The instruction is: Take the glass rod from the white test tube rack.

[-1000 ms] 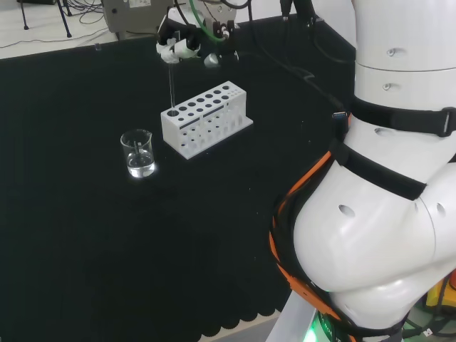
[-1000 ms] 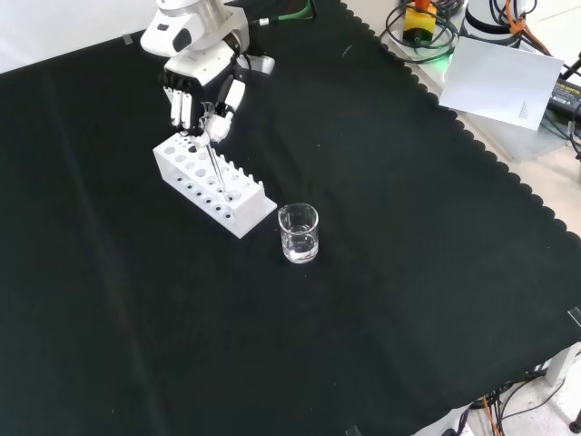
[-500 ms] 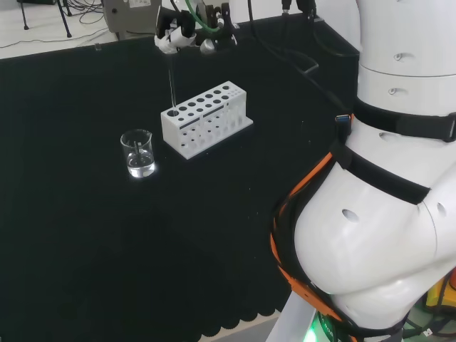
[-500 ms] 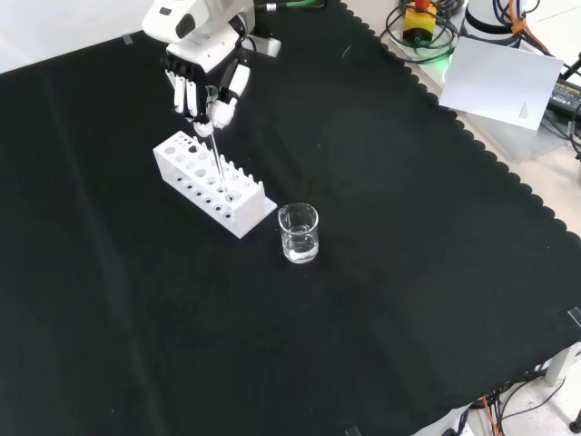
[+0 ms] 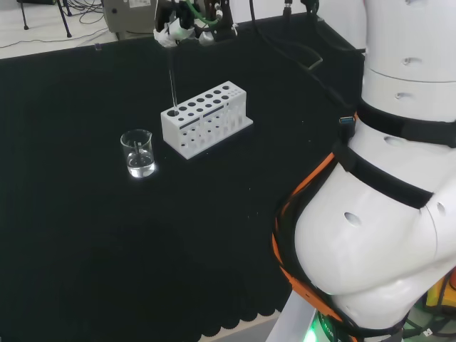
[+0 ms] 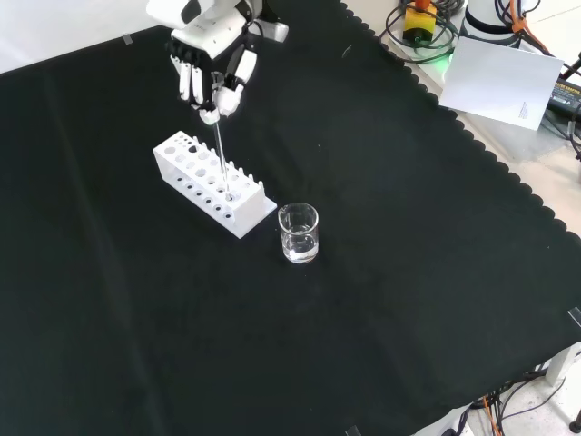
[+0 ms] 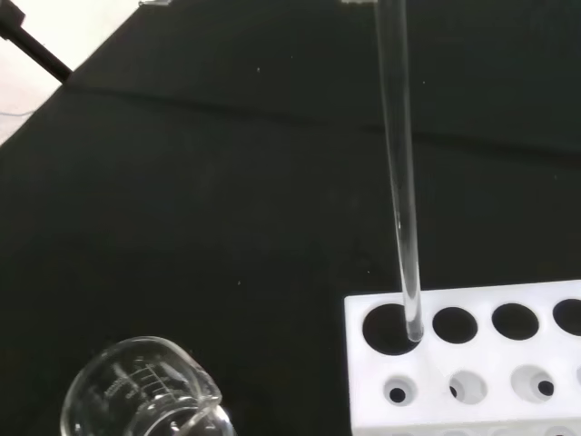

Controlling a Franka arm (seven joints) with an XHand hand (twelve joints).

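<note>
The white test tube rack (image 5: 205, 117) (image 6: 211, 183) (image 7: 472, 363) stands on the black cloth. A clear glass rod (image 5: 172, 84) (image 6: 221, 156) (image 7: 400, 173) rises upright from its end hole, the lower tip still inside or just at that hole. My hand (image 5: 187, 25) (image 6: 213, 64) is above the rack with its fingers and thumb pinching the rod's top end. In the wrist view the rod's tip sits at the rim of the end hole.
A small glass beaker (image 5: 138, 152) (image 6: 299, 232) (image 7: 145, 391) stands on the cloth next to the rack's end. A white sheet of paper (image 6: 504, 77) and cables lie past the cloth's scalloped edge.
My hand has risen with the rod pinched in it, drawing the rod upward so that more of it stands above the rack. Rack and beaker have stayed put.
</note>
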